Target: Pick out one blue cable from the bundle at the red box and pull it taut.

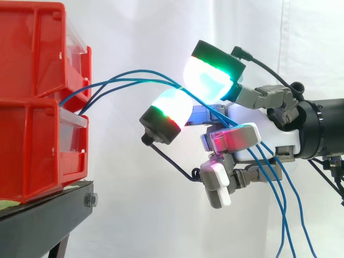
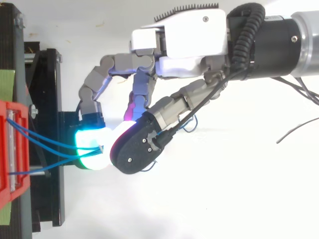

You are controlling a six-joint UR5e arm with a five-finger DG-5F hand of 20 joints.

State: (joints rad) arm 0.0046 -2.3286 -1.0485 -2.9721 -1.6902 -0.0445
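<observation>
1. Hand [image 1: 252, 115] reaches in from the right toward the stacked red bins [image 1: 32, 64]. Its fingers are curled, and two glowing pads [image 1: 212, 72] close from above and below on the blue cables [image 1: 134, 75].
2. These cables leave the front of the bins where the two meet, arch to the right, pass between the pads and across the palm, then hang loose under the wrist.
3. Seen from above, the pads sit just beside the black stand [image 2: 50, 99] that carries the bins.
</observation>
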